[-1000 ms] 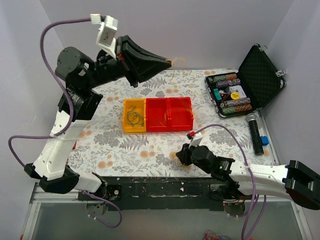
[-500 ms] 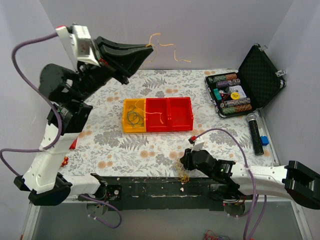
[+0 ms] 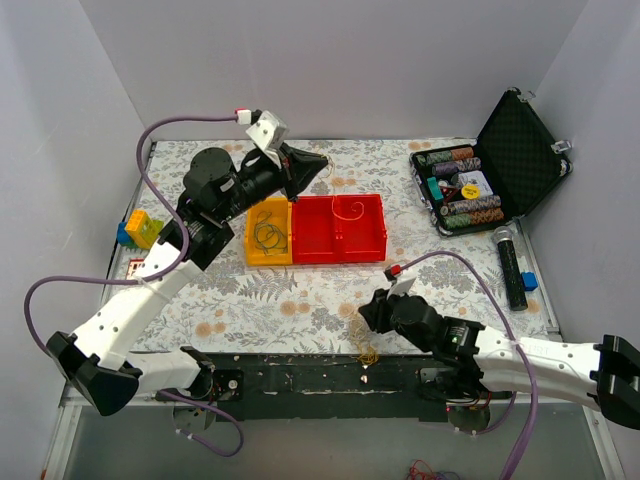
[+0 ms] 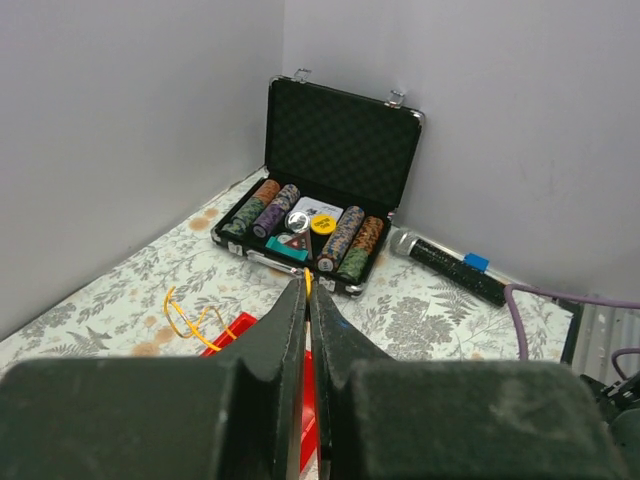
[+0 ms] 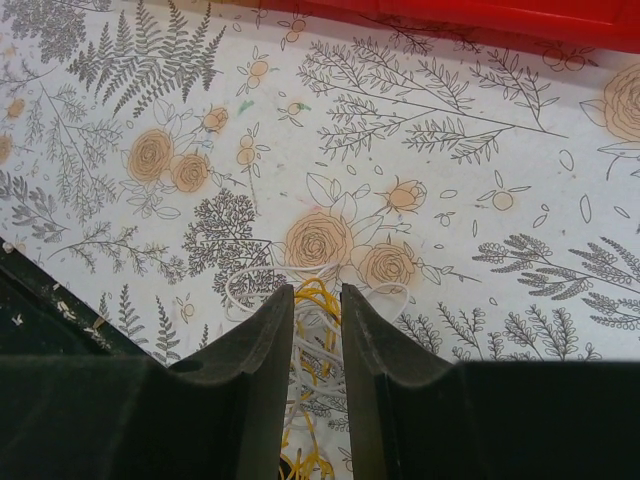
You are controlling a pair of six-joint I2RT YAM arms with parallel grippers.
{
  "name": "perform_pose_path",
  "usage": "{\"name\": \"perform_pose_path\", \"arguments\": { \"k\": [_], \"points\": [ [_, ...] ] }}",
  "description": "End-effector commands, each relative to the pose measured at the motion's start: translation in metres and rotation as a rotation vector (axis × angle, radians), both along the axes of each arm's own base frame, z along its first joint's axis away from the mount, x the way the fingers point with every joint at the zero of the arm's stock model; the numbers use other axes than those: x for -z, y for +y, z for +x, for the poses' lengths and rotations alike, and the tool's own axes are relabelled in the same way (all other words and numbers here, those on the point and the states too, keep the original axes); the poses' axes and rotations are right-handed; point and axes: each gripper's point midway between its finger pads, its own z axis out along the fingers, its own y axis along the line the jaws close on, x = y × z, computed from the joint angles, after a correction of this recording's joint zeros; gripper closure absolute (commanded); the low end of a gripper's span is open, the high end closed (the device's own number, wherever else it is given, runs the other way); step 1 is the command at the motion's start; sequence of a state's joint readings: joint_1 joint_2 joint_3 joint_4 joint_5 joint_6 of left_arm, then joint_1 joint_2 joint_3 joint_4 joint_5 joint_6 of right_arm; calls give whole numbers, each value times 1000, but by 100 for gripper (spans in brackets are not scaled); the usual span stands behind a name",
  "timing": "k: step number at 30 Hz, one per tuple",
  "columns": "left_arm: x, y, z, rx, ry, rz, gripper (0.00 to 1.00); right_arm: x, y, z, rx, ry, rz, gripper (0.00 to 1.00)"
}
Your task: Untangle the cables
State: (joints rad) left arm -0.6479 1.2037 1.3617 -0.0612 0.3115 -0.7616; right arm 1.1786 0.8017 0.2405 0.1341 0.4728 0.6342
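My left gripper (image 3: 322, 163) hovers over the back edge of the red bin (image 3: 338, 243). It is shut on a thin yellow cable (image 3: 350, 208) whose curled end hangs into the red bin. In the left wrist view the cable is pinched at the tips of that gripper (image 4: 308, 285) and its loop (image 4: 190, 322) dangles left. My right gripper (image 3: 363, 318) is low at the table's front edge, closed around a clump of yellow and whitish cables (image 3: 366, 350). In the right wrist view the clump (image 5: 320, 320) fills the gap in the gripper (image 5: 318, 292). Greenish cables (image 3: 267, 236) lie coiled in the yellow bin (image 3: 251, 252).
An open black case of poker chips (image 3: 480, 185) stands at the back right, also in the left wrist view (image 4: 320, 215). A black cylinder (image 3: 512, 265) lies in front of it. Toy blocks (image 3: 138, 230) sit at the left edge. A black rail (image 3: 300, 375) runs along the front.
My left arm has come down, though still high above the bins, bringing the yellow cable's free end into the red bin. The right gripper and clump have barely moved.
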Motion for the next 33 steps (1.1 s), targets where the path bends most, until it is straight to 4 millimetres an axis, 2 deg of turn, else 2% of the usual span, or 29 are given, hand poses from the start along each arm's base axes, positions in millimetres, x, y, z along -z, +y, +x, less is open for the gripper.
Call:
{"name": "perform_pose_path", "arguments": {
  "k": [1, 3, 16, 24, 28, 33],
  "points": [
    [-12, 9, 0, -32, -94, -3, 100, -19, -1, 7, 36, -35, 27, 66],
    [-2, 7, 4, -34, -85, 18, 100, -19, -3, 8, 45, -37, 27, 67],
    [32, 4, 33, -95, -92, 45, 100, -19, -8, 8, 59, -41, 25, 68],
    [50, 9, 45, -127, -94, 78, 100, -14, -11, 7, 64, -33, 27, 68],
    [50, 11, 49, -136, -107, 83, 100, -12, -12, 6, 67, -31, 27, 68],
    [37, 11, 50, -134, -131, 69, 100, -11, -14, 6, 71, -30, 28, 68]
  ]
}}
